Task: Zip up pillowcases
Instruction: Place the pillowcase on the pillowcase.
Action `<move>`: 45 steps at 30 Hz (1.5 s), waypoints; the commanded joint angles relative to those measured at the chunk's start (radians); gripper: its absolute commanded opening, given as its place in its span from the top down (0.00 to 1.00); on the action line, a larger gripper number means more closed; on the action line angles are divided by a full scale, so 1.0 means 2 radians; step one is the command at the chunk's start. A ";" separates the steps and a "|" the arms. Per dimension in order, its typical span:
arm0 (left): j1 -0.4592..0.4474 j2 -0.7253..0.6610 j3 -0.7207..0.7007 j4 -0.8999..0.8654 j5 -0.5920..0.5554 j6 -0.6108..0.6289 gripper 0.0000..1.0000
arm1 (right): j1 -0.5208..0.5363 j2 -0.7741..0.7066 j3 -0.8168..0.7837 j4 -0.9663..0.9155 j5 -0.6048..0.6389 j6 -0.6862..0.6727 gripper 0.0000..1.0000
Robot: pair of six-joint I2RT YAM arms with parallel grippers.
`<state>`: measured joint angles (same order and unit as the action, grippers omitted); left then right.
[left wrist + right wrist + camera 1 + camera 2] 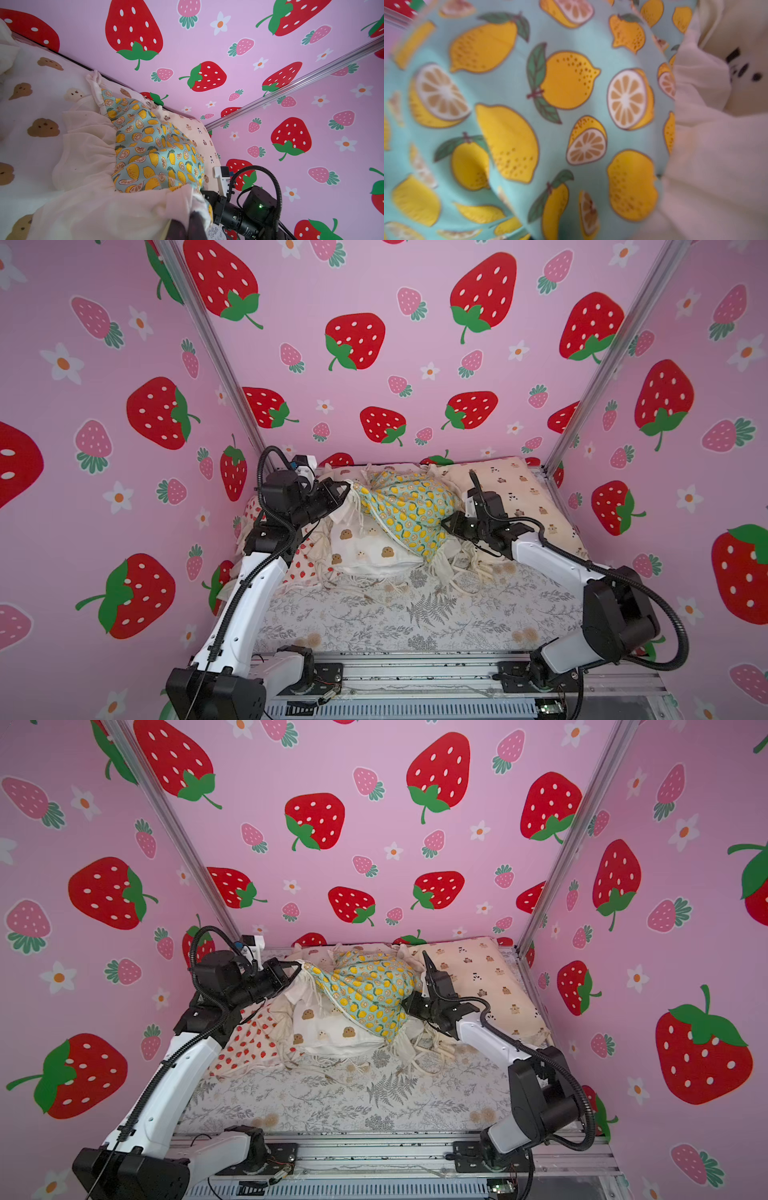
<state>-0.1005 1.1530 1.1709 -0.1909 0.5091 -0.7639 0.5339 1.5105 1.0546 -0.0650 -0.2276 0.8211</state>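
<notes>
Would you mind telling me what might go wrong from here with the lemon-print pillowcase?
The left gripper pinches only the thin cream ruffle of the teal lemon-print cloth pillowcase; it could slip out or tear under tension. The right gripper sits against bunched cloth; no zipper shows, so it may miss the pull.

Left arm (266, 589), right arm (552, 558): white moulded shells, black joint housings, black ribbed cable conduit (685, 641) running outside each. Left pincer (345, 486), right pincer (445, 524): black, angular. Small green light (260, 206) on right arm's cylindrical housing.
</notes>
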 commanded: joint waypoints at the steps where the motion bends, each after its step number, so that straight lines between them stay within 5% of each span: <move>1: -0.003 -0.008 0.001 0.011 0.006 0.002 1.00 | -0.003 -0.037 0.054 -0.010 0.071 -0.054 0.88; 5: -0.037 0.007 0.003 0.023 -0.006 0.009 1.00 | -0.011 -0.047 0.137 -0.061 0.134 -0.124 0.94; 13: -0.195 0.116 0.028 0.115 -0.064 0.048 1.00 | -0.075 -0.103 0.212 -0.129 0.238 -0.202 0.96; 22: -0.309 0.357 0.126 0.199 -0.041 0.023 1.00 | -0.170 -0.159 0.046 -0.157 0.222 -0.151 0.87; 25: -0.319 0.402 0.148 0.198 -0.018 0.013 0.96 | -0.197 -0.141 0.018 -0.173 0.189 -0.144 0.71; 31: -0.317 0.350 0.130 0.129 -0.072 0.062 0.38 | -0.203 -0.154 0.026 -0.221 0.192 -0.151 0.22; 33: -0.316 0.325 0.121 0.101 -0.091 0.079 0.28 | -0.203 -0.159 0.042 -0.246 0.191 -0.148 0.11; 36: -0.313 0.274 0.078 0.089 -0.134 0.083 0.19 | -0.203 -0.172 0.052 -0.271 0.177 -0.148 0.00; 45: -0.266 0.154 0.019 0.010 -0.180 0.104 0.12 | -0.180 -0.220 0.079 -0.359 0.181 -0.159 0.00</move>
<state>-0.6529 1.5116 1.2366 -0.0776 0.2096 -0.5934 0.1509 1.1053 1.1797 -0.6895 0.1303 0.5171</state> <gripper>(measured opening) 0.876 0.993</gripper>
